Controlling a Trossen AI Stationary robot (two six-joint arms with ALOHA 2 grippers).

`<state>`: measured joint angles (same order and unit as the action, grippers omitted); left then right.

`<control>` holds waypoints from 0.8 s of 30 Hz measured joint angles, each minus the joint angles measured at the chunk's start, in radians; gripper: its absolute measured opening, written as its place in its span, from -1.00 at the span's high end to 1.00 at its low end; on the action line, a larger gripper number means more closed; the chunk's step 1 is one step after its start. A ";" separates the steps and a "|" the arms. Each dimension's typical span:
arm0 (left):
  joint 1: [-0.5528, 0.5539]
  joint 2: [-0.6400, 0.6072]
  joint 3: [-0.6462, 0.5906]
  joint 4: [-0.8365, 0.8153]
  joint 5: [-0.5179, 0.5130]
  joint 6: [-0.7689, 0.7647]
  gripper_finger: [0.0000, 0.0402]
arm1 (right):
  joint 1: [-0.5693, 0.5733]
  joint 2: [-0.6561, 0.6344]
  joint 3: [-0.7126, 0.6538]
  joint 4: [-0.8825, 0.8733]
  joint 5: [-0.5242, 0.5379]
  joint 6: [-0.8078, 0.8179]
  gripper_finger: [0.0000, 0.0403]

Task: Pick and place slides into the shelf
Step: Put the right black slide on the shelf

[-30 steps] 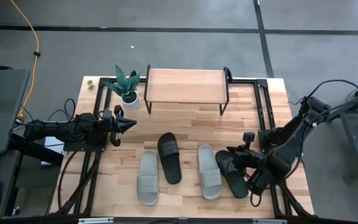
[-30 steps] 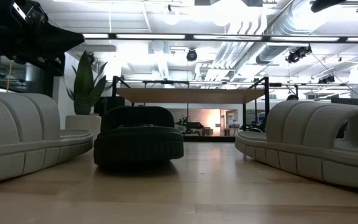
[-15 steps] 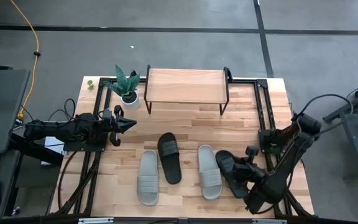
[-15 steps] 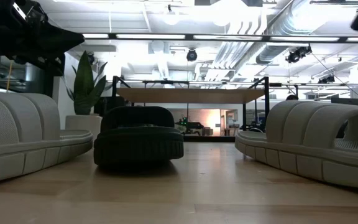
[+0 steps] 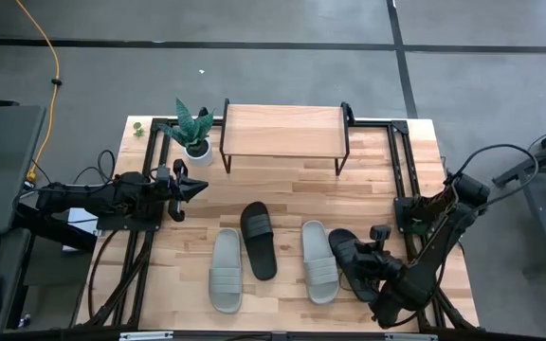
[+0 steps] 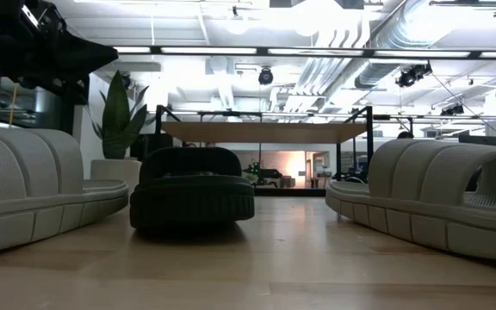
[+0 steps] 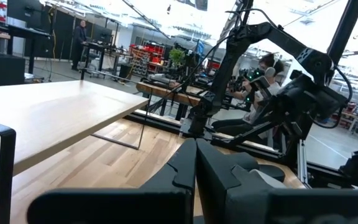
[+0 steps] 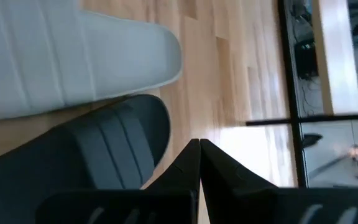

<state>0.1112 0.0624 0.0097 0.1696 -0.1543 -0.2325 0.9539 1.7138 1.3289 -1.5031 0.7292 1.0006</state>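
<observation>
slides lie in a row on the pale wooden plank surface [image 5: 292,185]: a grey-green wide-strap sandal [image 5: 226,270], a black one [image 5: 259,240], a second grey-green one [image 5: 318,261], and a second black one [image 5: 352,262] at the right end. none sits yet on the low shelf with the light plank top and thin black legs [image 5: 282,131], which stands well apart at the far edge beside a small potted plant [image 5: 194,128]. right hand [image 5: 379,268] hangs just over the right black slide, fingers pressed together on nothing; contact is hard to judge. left hand [image 5: 197,188] waits near the plant, also pressed together. these probably handle light, soft and bendy; the wide strap looks the surest hold.
</observation>
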 joint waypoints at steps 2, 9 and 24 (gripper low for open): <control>0.000 0.000 0.000 0.000 0.000 0.000 1.00 | 0.000 0.000 0.000 0.027 -0.001 -0.037 1.00; 0.000 0.000 0.000 0.000 0.003 0.000 1.00 | 0.000 0.000 0.000 0.106 -0.023 -0.022 1.00; 0.000 0.000 0.000 0.000 0.004 -0.001 1.00 | 0.002 0.091 -0.002 0.114 -0.193 0.067 0.75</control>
<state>0.1112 0.0624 0.0101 0.1696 -0.1501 -0.2331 0.9562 1.8046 1.3268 -1.3895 0.5361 1.0676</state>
